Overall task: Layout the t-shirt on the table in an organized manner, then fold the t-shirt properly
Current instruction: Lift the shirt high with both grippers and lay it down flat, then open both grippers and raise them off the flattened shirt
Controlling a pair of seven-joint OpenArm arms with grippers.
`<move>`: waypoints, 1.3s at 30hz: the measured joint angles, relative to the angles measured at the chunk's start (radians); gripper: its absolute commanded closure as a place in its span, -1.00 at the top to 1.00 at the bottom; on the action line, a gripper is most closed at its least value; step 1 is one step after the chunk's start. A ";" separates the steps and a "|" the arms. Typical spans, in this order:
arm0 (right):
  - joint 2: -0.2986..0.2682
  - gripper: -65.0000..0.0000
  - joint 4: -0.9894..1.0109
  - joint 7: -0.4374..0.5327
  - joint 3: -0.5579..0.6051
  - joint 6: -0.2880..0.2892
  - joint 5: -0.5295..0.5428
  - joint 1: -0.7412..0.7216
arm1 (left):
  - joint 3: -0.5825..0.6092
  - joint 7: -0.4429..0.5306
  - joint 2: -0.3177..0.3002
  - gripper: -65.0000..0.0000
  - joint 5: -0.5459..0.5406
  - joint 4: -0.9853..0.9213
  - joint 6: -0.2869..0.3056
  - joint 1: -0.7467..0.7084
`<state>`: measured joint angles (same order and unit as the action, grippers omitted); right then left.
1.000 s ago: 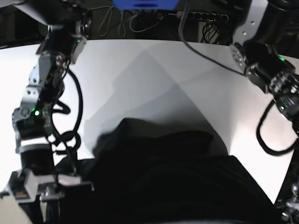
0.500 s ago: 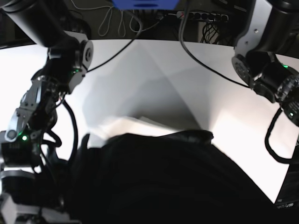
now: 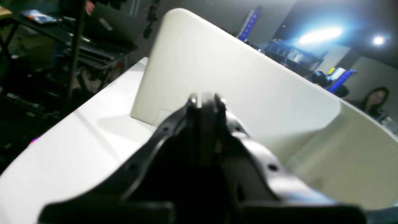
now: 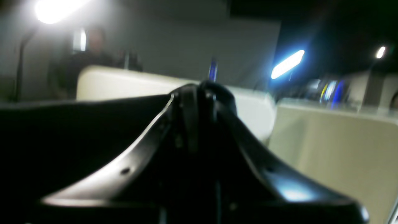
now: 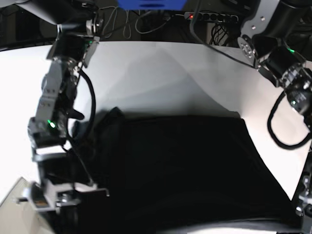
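The black t-shirt (image 5: 180, 170) is lying spread over the near half of the white surface (image 5: 161, 73), its far hem running fairly straight and one corner bunching beside the left arm. The left gripper (image 3: 205, 102) is showing its jaws pressed together on the black cloth. The right gripper (image 4: 199, 90) is looking closed too, possibly pinching dark cloth, though blur is hiding that. This thin fabric is going to sag and slide, so corners and sleeve seams are offering the best hold. Beyond the shirt's far hem, plenty of bare surface is waiting.
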<state>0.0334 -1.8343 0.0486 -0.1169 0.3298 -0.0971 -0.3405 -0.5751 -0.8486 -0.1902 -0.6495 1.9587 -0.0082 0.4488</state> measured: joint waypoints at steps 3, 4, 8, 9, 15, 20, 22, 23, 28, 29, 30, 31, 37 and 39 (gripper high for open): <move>-0.003 -1.00 0.128 -0.008 -0.003 0.000 -0.003 -0.062 | 0.026 -0.003 0.003 -0.99 0.049 -0.050 -0.001 0.005; -0.004 -1.00 0.169 -0.007 -0.003 -0.001 -0.003 -0.091 | 0.035 -0.008 0.003 -0.99 0.066 -0.075 -0.003 0.017; -0.030 -1.00 0.367 -0.010 -0.002 0.003 0.001 -0.229 | 0.060 0.007 0.002 -0.99 0.119 -0.192 0.000 0.075; -0.034 -1.00 0.427 -0.040 -0.003 0.005 -0.001 -0.266 | 0.068 0.008 -0.001 -0.99 0.130 -0.231 -0.002 0.086; -0.071 -1.00 0.978 -0.151 0.011 0.002 0.000 -0.549 | 0.079 0.006 0.006 -0.96 0.161 -0.544 0.001 0.227; -0.097 -0.65 1.368 -0.154 0.013 0.000 -0.001 -0.713 | 0.072 0.016 -0.001 -0.43 0.167 -0.919 0.001 0.341; -0.103 -0.36 1.405 -0.162 0.013 -0.001 -0.001 -0.721 | 0.080 -0.006 -0.016 -0.12 0.158 -1.001 -0.004 0.346; -0.103 -0.21 1.399 -0.162 0.013 -0.001 -0.001 -0.713 | 0.079 -0.015 -0.019 0.03 0.166 -1.003 -0.003 0.338; -0.110 0.12 1.236 -0.187 0.013 -0.001 0.001 -0.587 | 0.073 0.006 -0.031 0.58 0.157 -0.945 0.002 0.269; -0.114 0.13 1.177 -0.191 0.012 -0.004 0.001 -0.543 | 0.074 0.003 -0.030 0.60 0.156 -0.905 0.004 0.232; -0.116 0.13 1.104 -0.195 0.012 -0.006 -0.002 -0.492 | 0.073 -0.004 -0.028 0.59 0.156 -0.851 0.003 0.188; -0.117 0.13 1.030 -0.198 0.011 -0.008 0.000 -0.439 | 0.074 -0.005 -0.028 0.59 0.154 -0.796 0.006 0.139; -0.108 0.13 0.694 -0.268 0.009 -0.010 -0.001 -0.167 | 0.075 -0.006 -0.009 0.59 0.156 -0.540 -0.002 -0.134; -0.102 0.13 0.555 -0.269 0.010 -0.007 0.002 -0.049 | 0.073 0.013 0.006 0.59 0.148 -0.474 0.013 -0.239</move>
<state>-0.0685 -1.2793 -0.2207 -0.1070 0.3229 -0.0952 -0.3893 -0.5022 -0.8352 -0.1841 -0.5011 1.4845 0.0051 0.2096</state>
